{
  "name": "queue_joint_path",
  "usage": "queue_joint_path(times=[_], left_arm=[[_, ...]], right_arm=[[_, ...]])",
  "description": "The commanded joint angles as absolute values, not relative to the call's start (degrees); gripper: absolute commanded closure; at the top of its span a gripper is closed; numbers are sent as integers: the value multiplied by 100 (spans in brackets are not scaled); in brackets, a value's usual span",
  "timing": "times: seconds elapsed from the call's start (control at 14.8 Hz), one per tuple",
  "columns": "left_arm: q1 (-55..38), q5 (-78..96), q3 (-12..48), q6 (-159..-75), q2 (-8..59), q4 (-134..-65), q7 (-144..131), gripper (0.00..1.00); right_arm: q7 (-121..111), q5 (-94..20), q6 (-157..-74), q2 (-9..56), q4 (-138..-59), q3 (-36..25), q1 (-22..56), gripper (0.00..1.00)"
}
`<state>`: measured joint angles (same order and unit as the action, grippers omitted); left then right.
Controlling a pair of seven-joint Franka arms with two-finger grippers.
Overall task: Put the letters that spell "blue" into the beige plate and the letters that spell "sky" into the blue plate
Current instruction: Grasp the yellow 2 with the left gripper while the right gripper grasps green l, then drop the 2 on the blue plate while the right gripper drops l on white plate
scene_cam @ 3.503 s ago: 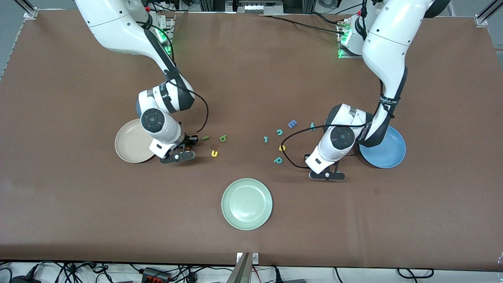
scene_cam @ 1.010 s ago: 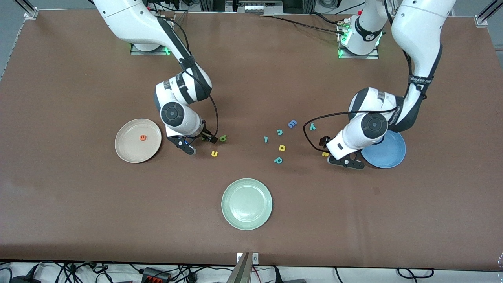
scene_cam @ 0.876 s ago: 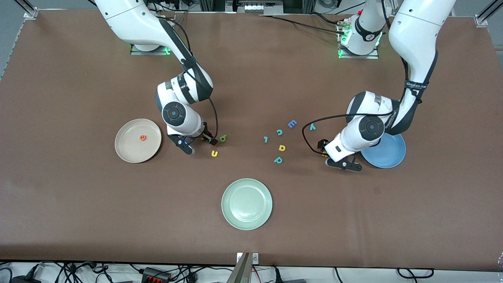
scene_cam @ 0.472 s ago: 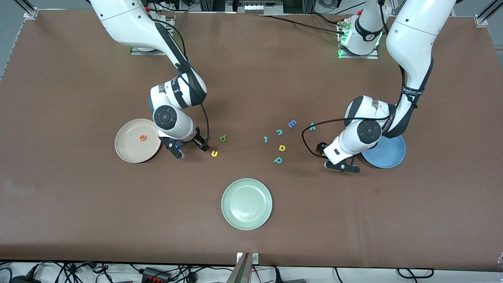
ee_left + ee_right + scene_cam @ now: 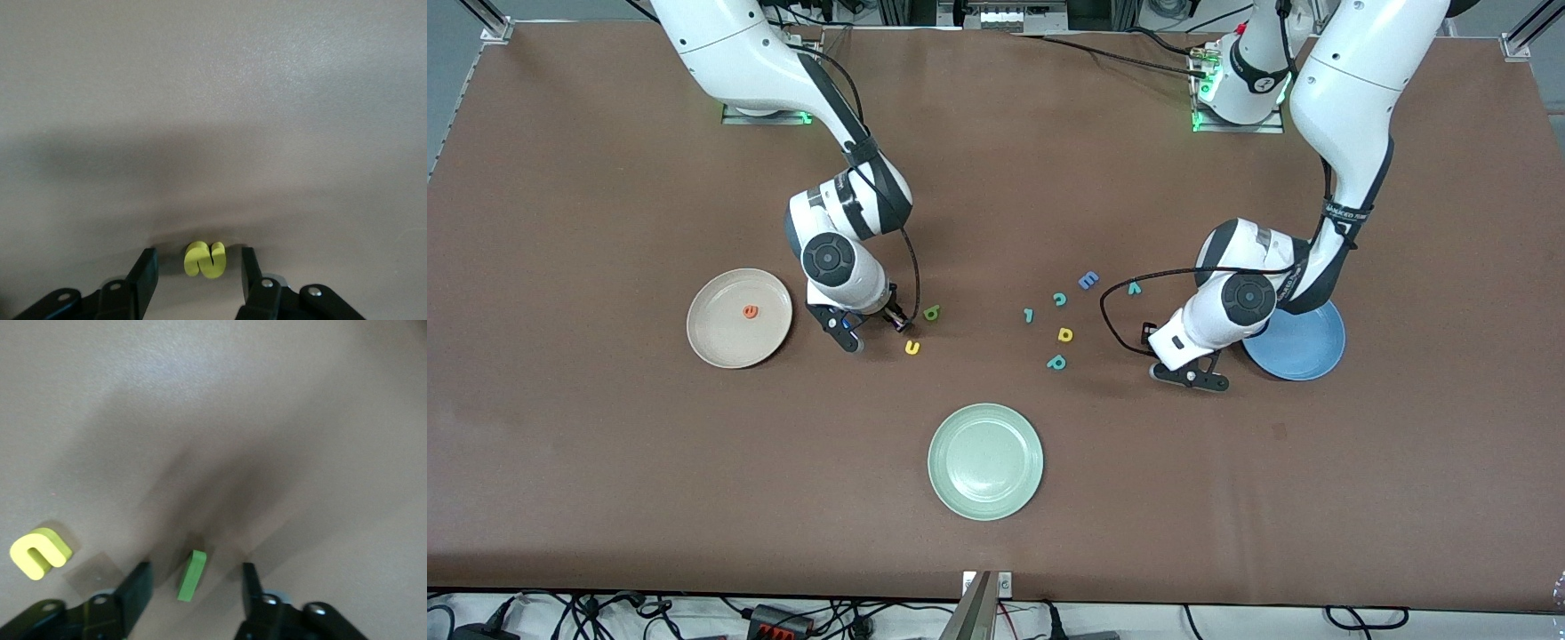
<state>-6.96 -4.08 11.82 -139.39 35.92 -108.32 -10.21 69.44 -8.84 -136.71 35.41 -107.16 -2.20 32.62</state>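
Observation:
My right gripper (image 5: 874,327) is down at the table beside the beige plate (image 5: 716,342). It is open, and the thin green l (image 5: 192,575) lies between its fingers with a gap on each side. The yellow u (image 5: 40,552) and green b (image 5: 932,312) lie close by. The orange e (image 5: 751,311) rests in the beige plate. My left gripper (image 5: 1169,354) is low beside the blue plate (image 5: 1307,356). It is open around the yellow s (image 5: 205,259) without touching it. The teal y (image 5: 1134,287) lies on the table near that arm's wrist.
A blue E (image 5: 1088,281), a teal c (image 5: 1059,299), a small teal letter (image 5: 1029,315), a yellow closed-loop letter (image 5: 1065,334) and a teal p (image 5: 1056,362) are scattered mid-table. A pale green plate (image 5: 985,460) sits nearer the front camera.
The left gripper has slid a little from the blue plate toward mid-table and now covers the yellow s. The right gripper swung toward the beige plate and back over the l.

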Motion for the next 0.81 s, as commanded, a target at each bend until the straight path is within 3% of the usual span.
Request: queue_joint_path(times=[0.0, 0.13, 0.34, 0.74], left_arm=[[-712, -483, 1169, -13983, 3674, -10731, -1081, 55], [-703, -492, 1169, -13983, 3674, -10731, -1064, 78], [-677, -492, 1169, -13940, 3639, -10723, -1028, 90], [-475, -492, 1011, -13221, 3104, -10705, -539, 93]], right_arm=[[7049, -695, -13685, 3577, -10705, -229, 3287, 55], [6988, -677, -13676, 3577, -10661, -229, 3235, 75], [6751, -686, -13658, 3577, -10652, -229, 3234, 96], [6137, -677, -13519, 3393, -10556, -412, 3199, 98]])
